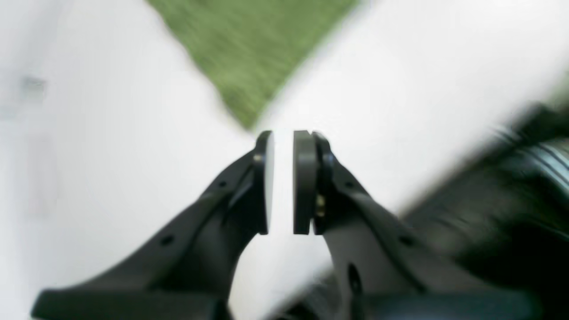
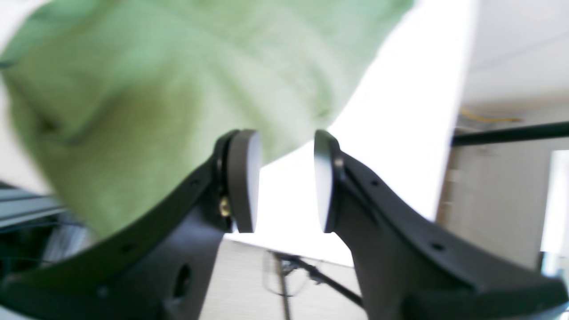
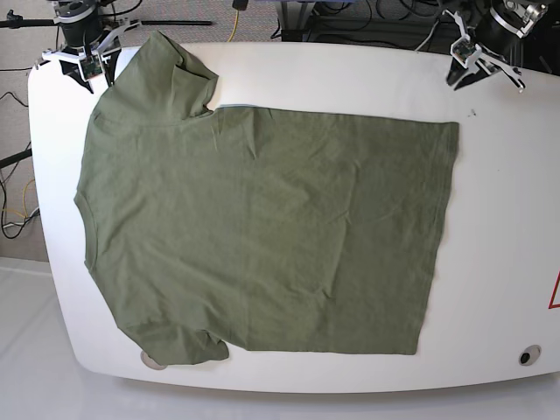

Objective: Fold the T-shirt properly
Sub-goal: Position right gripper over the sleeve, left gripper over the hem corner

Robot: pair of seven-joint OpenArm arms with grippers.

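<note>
The olive-green T-shirt lies spread flat on the white table, collar toward the left and hem toward the right, with one sleeve at the far left corner. My left gripper hovers at the far right corner, just beyond the hem corner. In the left wrist view its jaws stand a narrow gap apart with nothing between them, pointing at a corner of the T-shirt. My right gripper sits at the far left by the sleeve. It is open and empty over the T-shirt's edge.
Cables and stands crowd the floor behind the table's far edge. A round grommet sits near the front right corner and a red mark at the right edge. A small round piece shows under the shirt's front sleeve.
</note>
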